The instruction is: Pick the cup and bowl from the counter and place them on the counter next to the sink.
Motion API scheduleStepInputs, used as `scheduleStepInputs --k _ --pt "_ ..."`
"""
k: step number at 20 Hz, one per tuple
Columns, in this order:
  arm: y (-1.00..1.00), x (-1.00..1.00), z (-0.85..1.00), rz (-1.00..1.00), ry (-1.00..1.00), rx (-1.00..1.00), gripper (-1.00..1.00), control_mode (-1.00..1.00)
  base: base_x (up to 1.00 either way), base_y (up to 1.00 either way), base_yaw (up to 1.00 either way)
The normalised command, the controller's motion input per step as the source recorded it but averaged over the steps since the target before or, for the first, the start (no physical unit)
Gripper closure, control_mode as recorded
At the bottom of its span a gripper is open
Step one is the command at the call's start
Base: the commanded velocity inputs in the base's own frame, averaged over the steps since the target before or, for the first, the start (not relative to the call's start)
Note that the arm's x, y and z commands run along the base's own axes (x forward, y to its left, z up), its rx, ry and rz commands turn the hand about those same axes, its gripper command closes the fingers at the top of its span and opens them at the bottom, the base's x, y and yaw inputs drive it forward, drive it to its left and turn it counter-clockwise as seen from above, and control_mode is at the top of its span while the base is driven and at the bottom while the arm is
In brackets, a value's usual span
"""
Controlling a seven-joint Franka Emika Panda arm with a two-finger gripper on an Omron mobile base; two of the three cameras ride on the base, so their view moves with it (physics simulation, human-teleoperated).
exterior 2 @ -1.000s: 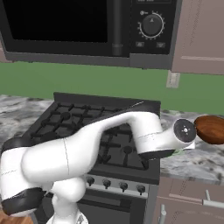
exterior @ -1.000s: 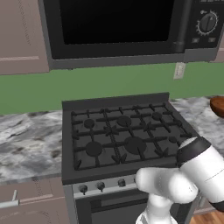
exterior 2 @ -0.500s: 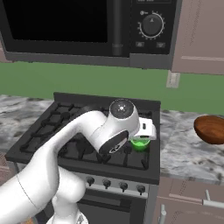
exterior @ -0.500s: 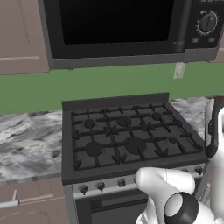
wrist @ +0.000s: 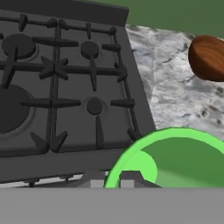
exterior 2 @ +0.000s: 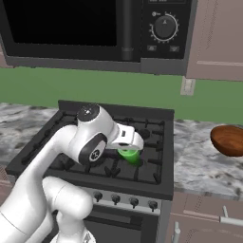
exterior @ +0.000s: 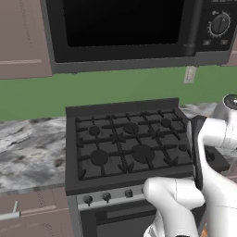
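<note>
The cup (exterior 2: 129, 155) hung at the claw (exterior 2: 131, 151), carried above the black stove (exterior 2: 104, 147) and clear of its grates. In the hand view its bright green rim (wrist: 170, 159) curved up just above the finger tips, so the claw was clenched on the cup at one side of the rim, with a finger tip in view on each side of it. The bowl (exterior 2: 229, 140) sat untouched on the marbled table (exterior 2: 199, 159) to the right of the stove, well apart from the cup.

The step in hand looked like the carry toward the sink, which no view showed. A rim pinch is a light hold, so the wide swing of the arm (exterior 2: 61, 156) would be best taken smoothly, with the cup kept upright and high enough to pass the grates. The bowl's turn was yet to come.
</note>
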Motion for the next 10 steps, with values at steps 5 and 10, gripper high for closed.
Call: scheduleStepInputs --k 5,10 --pt "0.36 0.0 0.07 0.0 0.09 0.0 1.0 -1.0 0.0 0.0 0.0" --pt "0.36 0.0 0.01 0.0 0.21 0.0 1.0 -1.0 0.0 0.0 0.0"
